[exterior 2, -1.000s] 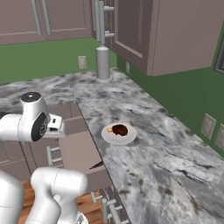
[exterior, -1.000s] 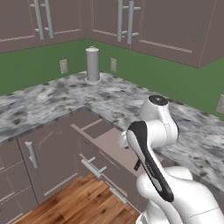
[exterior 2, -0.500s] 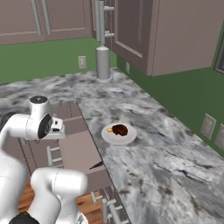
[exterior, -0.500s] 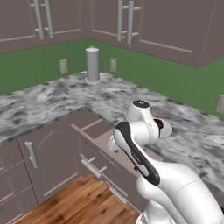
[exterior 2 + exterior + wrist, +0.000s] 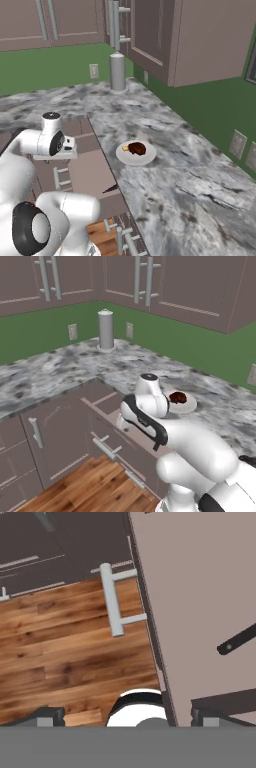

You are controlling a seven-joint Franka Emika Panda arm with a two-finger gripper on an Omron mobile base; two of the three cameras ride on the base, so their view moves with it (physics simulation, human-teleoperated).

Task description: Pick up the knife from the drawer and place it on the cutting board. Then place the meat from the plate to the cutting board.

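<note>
I judge this as the first step — reaching for the knife, nothing lifted yet. My gripper hangs over the front edge of the open drawer with its fingers spread wide and nothing between them; one tip sits over the wooden floor, the other over the drawer bottom. The knife lies on that flat bottom, beyond the drawer-side fingertip and off to its outer side, only its black handle end in the hand view. The drawer's silver bar handle is ahead of the fingers, roughly midway between them.

Next I'd need to shift the hand sideways until the knife handle lies between the tips, turn the wrist so the fingers straddle it — then lower and close.

Count: one knife, one open drawer, one plate on the counter, one piece of meat on it. I can't make out a cutting board.
</note>
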